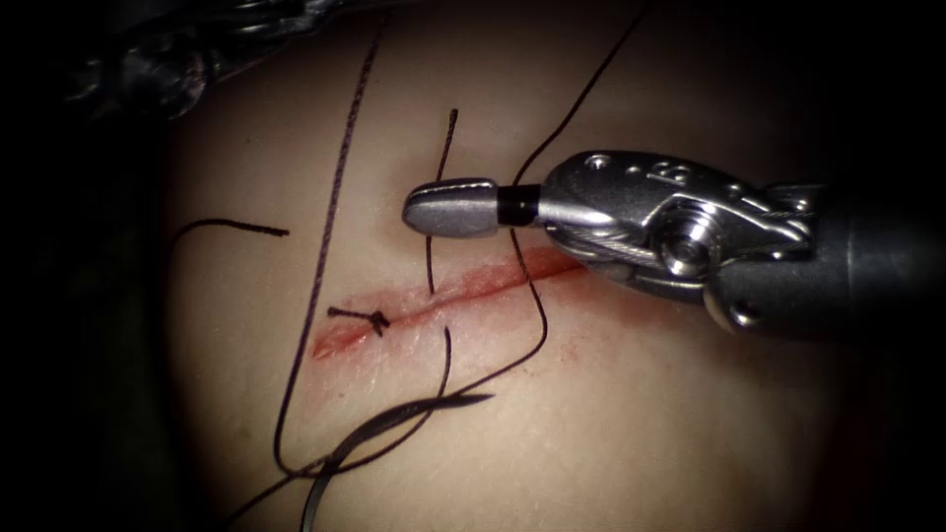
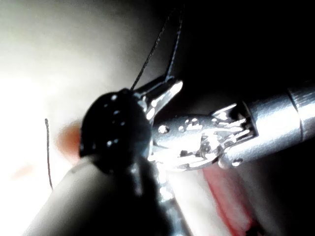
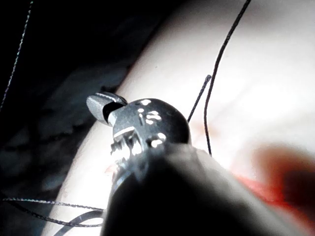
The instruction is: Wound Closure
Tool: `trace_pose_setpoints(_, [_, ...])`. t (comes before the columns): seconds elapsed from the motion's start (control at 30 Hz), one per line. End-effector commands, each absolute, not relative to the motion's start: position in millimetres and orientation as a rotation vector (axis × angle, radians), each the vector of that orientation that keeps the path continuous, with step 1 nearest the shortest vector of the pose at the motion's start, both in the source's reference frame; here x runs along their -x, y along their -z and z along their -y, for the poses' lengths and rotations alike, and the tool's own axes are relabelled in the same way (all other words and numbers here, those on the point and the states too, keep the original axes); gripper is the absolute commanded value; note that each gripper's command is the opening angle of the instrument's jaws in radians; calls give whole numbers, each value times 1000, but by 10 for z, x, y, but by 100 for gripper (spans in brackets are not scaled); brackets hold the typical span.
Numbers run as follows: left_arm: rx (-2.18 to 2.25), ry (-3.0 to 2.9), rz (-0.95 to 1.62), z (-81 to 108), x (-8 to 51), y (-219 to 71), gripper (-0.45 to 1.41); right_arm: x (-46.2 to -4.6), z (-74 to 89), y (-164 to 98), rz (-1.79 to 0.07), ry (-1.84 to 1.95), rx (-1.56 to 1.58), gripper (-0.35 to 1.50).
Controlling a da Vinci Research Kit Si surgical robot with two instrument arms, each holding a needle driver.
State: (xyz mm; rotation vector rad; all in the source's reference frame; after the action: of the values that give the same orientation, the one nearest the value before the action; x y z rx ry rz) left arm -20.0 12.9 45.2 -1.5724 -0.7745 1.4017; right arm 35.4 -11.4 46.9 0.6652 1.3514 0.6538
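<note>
Right pincer (image 1: 451, 209): entering from the right of the endoscope view, tip hovering just above the cut (image 1: 448, 291), jaws lying closed together; whether thread is caught between them cannot be told, though one strand is passing close behind the tip. Tissue (image 1: 641, 424): pale, lying under both tools, cut running slantwise with red fluid (image 1: 522, 271) showing along it. Knot (image 1: 374, 318): sitting on the cut toward its left end, short cut ends sticking out. Needle (image 1: 394, 424): lying flat on the tissue below the cut, free of the tissue and of both tools, point aiming right. Thread (image 1: 540, 325): looping across the cut at several places, one strand crossing it just right of the knot, another trailing up past the right pincer. Left pincer (image 2: 162, 91): showing in the left wrist view, jaws standing slightly parted with thread running up from between them; a firm grip cannot be told.
</note>
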Motion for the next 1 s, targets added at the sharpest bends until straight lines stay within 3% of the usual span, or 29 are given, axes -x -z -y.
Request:
trace_pose_setpoints(0.03, [1572, -1398, 747, -130, 206, -459, -45, -379, 121, -486, -1396, -640, -655, -35])
trace_pose_setpoints(0.27, [1595, -1387, 613, -129, 205, -467, -45, -416, 142, -500, -1506, -670, -542, -35])
trace_pose_setpoints(0.43, [1602, -1365, 545, -128, 203, -472, -45, -421, 146, -498, -1671, -591, -621, -35])
trace_pose_setpoints(0.77, [1664, -1462, 202, -129, 177, -525, -45, -424, 172, -472, -1974, -748, -1097, -35])
trace_pose_setpoints(1.0, [1570, -1642, 54, -106, 157, -579, -45, -425, 155, -452, -2063, -994, -1080, -35])
